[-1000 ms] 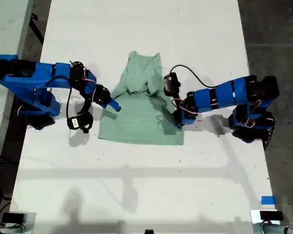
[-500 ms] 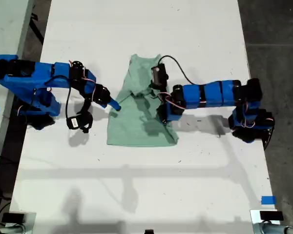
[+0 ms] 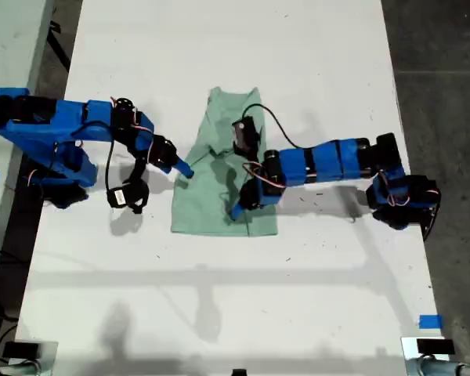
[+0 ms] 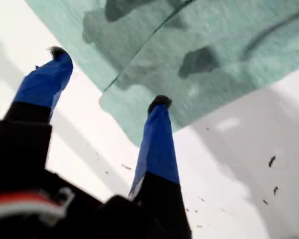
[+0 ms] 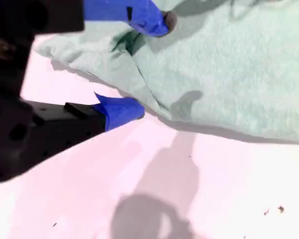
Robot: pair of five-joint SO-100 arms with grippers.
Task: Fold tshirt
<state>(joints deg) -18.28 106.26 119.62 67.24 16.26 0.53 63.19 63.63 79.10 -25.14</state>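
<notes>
The pale mint-green tshirt lies on the white table with its side on the exterior view's right folded over, so it forms a narrow strip. My first gripper, on the arm from the exterior view's right, hovers over the lower part of the strip. The first wrist view shows it open, with flat layered cloth beyond the fingertips and nothing between them. My second gripper, on the arm from the exterior view's left, is at the tshirt's edge. It is open above a bunched fold of the cloth.
Both arm bases stand at the table's long sides. Dark floor lies past the table edge on the exterior view's right, and another pale surface sits at the left. A blue tape mark is near the lower right corner.
The arm on the exterior view's right swept leftward and down across the tshirt, laying that side over so the cloth became narrower. The other arm stayed put.
</notes>
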